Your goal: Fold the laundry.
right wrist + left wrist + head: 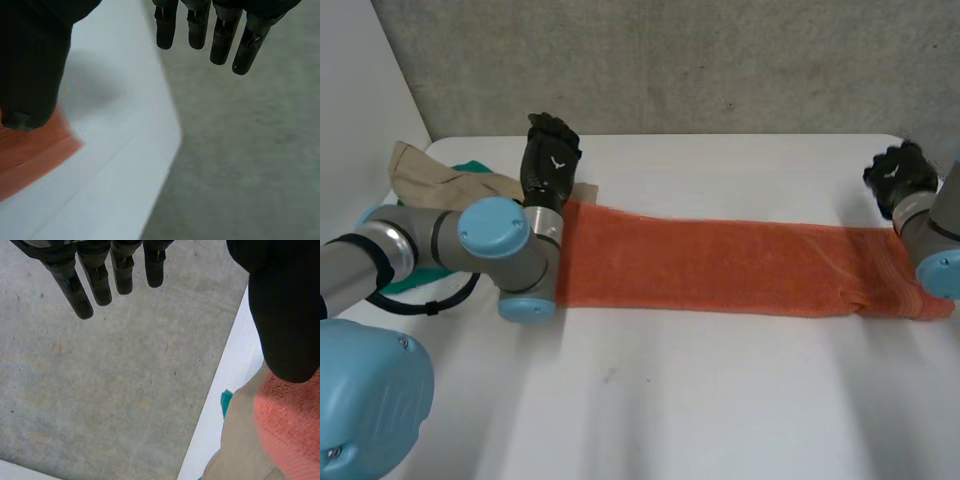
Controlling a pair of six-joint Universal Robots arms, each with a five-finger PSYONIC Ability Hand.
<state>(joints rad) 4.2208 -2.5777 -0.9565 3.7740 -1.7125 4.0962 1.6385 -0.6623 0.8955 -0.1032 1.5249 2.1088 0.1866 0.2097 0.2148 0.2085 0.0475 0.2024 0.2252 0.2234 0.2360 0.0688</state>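
Where the white worktop (pixel 720 400) begins at the left, a beige cloth (pixel 430 172) lies crumpled, and a green cloth (pixel 472 168) peeps out just beside it. The left arm comes across in front of these two. The left hand (pixel 550 160) is at the far side of the left end of an orange towel (pixel 720 265). In the left wrist view its fingers (pixel 95 280) are straight and spread away from the thumb, so the hand is released and grasps nothing. Under the tip of the thumb the towel (pixel 290 435) is seen, with the beige cloth (pixel 240 440) next to it and a small bit of the green one (pixel 226 401) at the worktop's edge.

The towel lies flat as a long band across the middle of the worktop – its left end goes under the left arm and its right end reaches the right arm. Near the right end it has some ridges.

The right hand (pixel 900 178) is at the far side of that right end, close to the corner of the worktop. In the right wrist view its fingers (pixel 220 35) are also straight and apart from the thumb – released, with nothing in it. A corner of the towel (pixel 25 160) lies on the worktop under the thumb.
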